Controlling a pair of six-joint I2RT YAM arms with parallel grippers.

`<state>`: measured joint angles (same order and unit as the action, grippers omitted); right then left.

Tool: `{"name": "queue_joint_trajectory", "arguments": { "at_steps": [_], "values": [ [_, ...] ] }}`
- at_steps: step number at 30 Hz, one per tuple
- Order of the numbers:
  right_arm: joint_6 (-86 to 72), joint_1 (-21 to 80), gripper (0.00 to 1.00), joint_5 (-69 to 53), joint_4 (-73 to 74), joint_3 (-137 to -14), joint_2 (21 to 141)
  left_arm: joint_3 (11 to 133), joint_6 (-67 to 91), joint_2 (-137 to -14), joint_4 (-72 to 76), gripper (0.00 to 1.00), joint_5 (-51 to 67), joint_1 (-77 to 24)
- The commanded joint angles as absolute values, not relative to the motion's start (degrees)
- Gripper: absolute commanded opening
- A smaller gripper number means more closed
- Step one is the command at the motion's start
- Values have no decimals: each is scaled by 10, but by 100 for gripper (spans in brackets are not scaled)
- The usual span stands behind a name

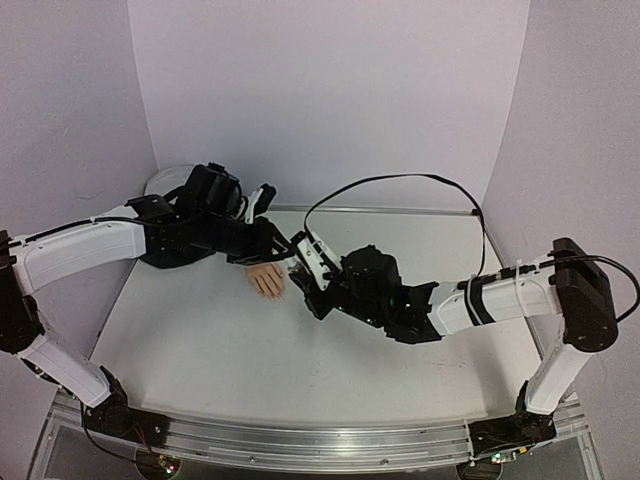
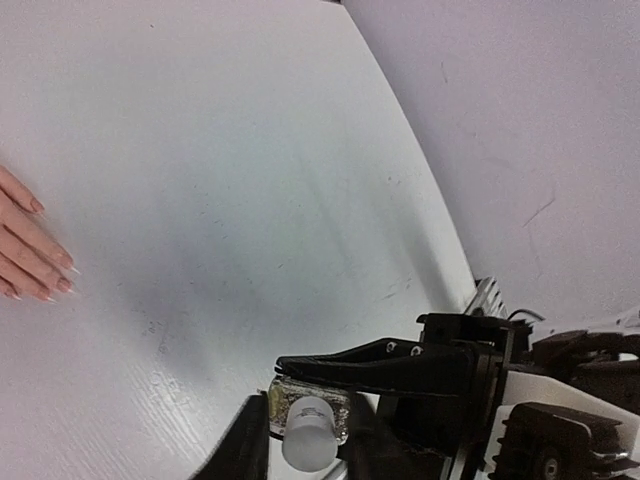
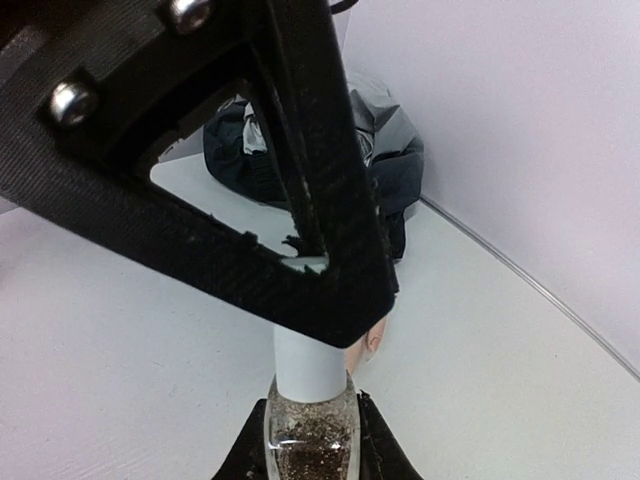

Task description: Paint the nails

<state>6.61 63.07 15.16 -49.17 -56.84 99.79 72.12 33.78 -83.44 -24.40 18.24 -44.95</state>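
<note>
The pale peach mannequin hand (image 1: 268, 281) lies palm down on the white table, just in front of both grippers. Its pink nails (image 2: 64, 285) show at the left edge of the left wrist view. My right gripper (image 3: 312, 425) is shut on the glass body of a small clear bottle (image 3: 311, 440) of glittery polish, white cap (image 3: 308, 368) pointing away. My left gripper (image 2: 308, 412) is open, its fingers either side of that cap (image 2: 309, 432) with small gaps. In the top view the left gripper (image 1: 288, 245) and right gripper (image 1: 302, 264) meet behind the hand.
The dark jacket sleeve (image 3: 398, 175) is bunched at the back left by the wall. The right gripper's black finger (image 2: 400, 368) and white body (image 2: 560, 420) fill the lower right of the left wrist view. Walls enclose the table (image 1: 200, 340) on three sides.
</note>
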Motion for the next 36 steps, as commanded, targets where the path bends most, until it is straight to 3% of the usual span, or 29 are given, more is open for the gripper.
{"name": "queue_joint_trajectory", "arguments": {
  "at_steps": [1,5,9,15,22,30,33,36],
  "values": [
    [85,624,0,89,-575,-530,931,694,375,-763,-141,43,184,-453],
    [17,608,0,-77,-551,-514,881,647,336,-716,-76,78,223,-453],
    [-99,575,0,-270,-549,-509,859,595,301,-688,28,85,322,-453],
    [-223,558,0,-450,-625,-517,870,570,309,-704,165,83,471,-454],
    [-238,546,0,-514,-669,-535,896,573,299,-699,193,58,536,-454],
    [-259,530,0,-529,-692,-563,922,533,287,-674,193,70,534,-455],
    [-265,529,0,-535,-694,-578,936,530,282,-674,189,66,527,-455],
    [-266,528,0,-534,-695,-586,946,535,278,-683,177,55,523,-454]
  ]
}}
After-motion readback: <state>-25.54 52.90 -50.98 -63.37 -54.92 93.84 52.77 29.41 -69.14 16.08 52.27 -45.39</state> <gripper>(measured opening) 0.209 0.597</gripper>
